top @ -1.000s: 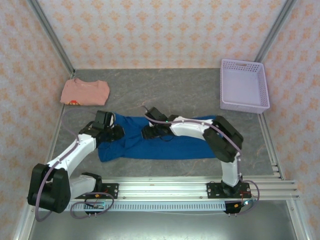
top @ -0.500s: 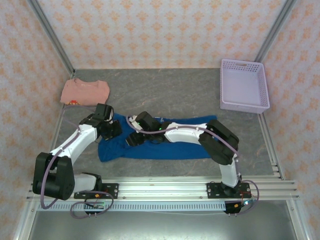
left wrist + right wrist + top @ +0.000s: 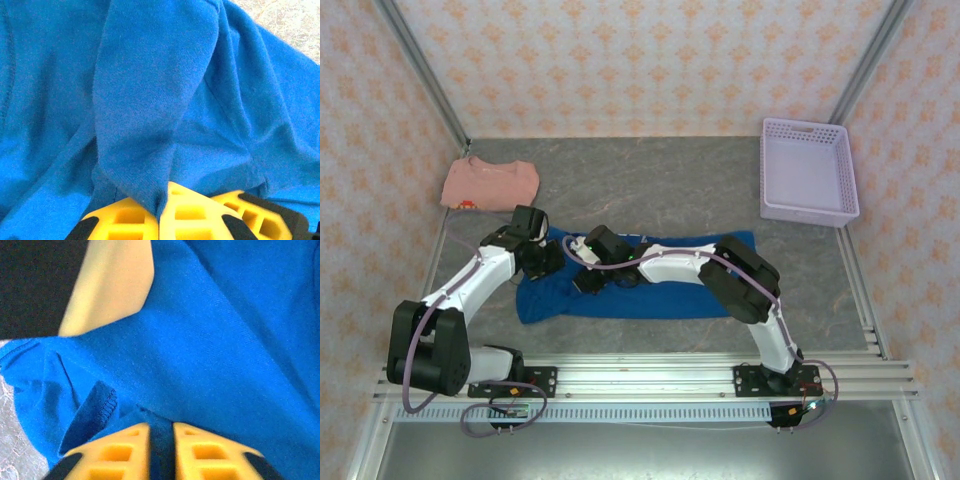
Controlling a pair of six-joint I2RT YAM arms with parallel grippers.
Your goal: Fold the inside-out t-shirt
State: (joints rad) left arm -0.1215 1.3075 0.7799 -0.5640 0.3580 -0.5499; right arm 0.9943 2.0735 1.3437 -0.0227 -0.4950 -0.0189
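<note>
The inside-out t-shirt (image 3: 665,292) is royal blue and lies bunched in a long strip across the near middle of the table. My left gripper (image 3: 544,258) is at its left end. In the left wrist view the yellow fingers (image 3: 200,212) of the left gripper (image 3: 162,204) are pressed together on a raised fold of the t-shirt (image 3: 150,90). My right gripper (image 3: 584,280) reaches far left over the cloth, close to the left one. In the right wrist view the right gripper (image 3: 161,434) is closing on a dark ridge of the t-shirt (image 3: 210,340), beside a stitched hem (image 3: 97,407).
A folded salmon-pink shirt (image 3: 490,184) lies at the back left. A lavender basket (image 3: 807,172) stands at the back right. Grey tabletop (image 3: 650,185) stretches behind the t-shirt. A metal rail (image 3: 670,376) runs along the near edge, and patterned walls enclose the table.
The right arm has swung further left across the t-shirt and its jaws are closing on the cloth. The left gripper has shifted slightly back and tightened on its fold.
</note>
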